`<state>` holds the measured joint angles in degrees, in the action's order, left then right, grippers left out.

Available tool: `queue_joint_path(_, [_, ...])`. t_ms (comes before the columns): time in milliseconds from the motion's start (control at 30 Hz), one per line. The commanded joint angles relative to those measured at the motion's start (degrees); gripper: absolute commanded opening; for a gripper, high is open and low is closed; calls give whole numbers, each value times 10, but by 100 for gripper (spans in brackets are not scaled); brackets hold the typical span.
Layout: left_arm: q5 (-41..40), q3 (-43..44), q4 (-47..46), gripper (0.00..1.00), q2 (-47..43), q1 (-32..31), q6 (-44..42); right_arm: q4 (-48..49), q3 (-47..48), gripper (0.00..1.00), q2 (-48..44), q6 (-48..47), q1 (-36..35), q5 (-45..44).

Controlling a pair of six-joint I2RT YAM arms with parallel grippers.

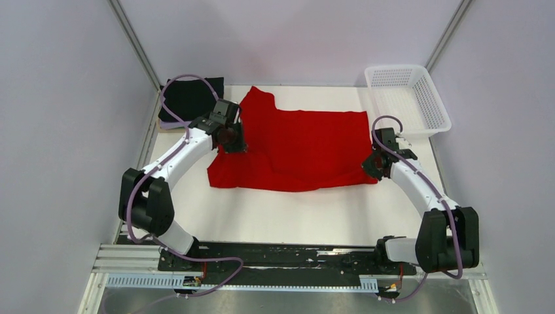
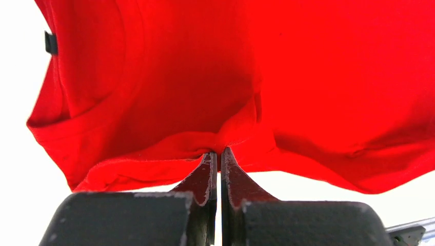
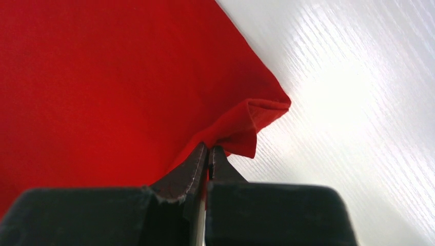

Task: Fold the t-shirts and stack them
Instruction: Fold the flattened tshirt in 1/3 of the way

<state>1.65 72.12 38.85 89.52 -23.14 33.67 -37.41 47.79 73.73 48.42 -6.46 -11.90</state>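
Pinching cloth on both sides, we have our left hand [image 2: 219,154] closed on a bunched edge of the red t-shirt [image 1: 307,147] and our right hand [image 3: 208,149] closed on its corner. The shirt lies on the table [image 1: 294,219] between the hands, its long axis running hand to hand, body stretching ahead of both.

Pale lilac walls [image 1: 59,98] enclose a white table [image 1: 294,216].
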Motion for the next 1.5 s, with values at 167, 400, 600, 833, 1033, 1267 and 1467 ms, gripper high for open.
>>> queue_joint_path(167, [17, 75, -70, 0, 33, 27, -100, 23, 73, 0, 55, -21, 8, -36])
queue_joint_path(400, [-29, 120, -77, 0, 91, 34, -119, 43, 101, 0, 107, -20, 14, -50])
queue_joint_path(600, [-53, 167, -90, 0, 154, 51, -131, 67, 129, 4, 162, -20, 23, -59])
queue_joint_path(833, [-38, 248, -84, 59, 248, 82, -128, 70, 175, 48, 197, -26, 25, -78])
queue_joint_path(1033, [-20, 291, -47, 100, 261, 85, -114, 83, 143, 92, 135, -52, 22, -40])
queue_joint_path(1267, [59, 130, -104, 100, 142, 76, -52, 201, 23, 100, 50, -109, -43, 88])
queue_joint_path(1467, [178, 20, -194, 100, 181, 68, 19, 247, 46, 100, 149, -130, -68, 154])
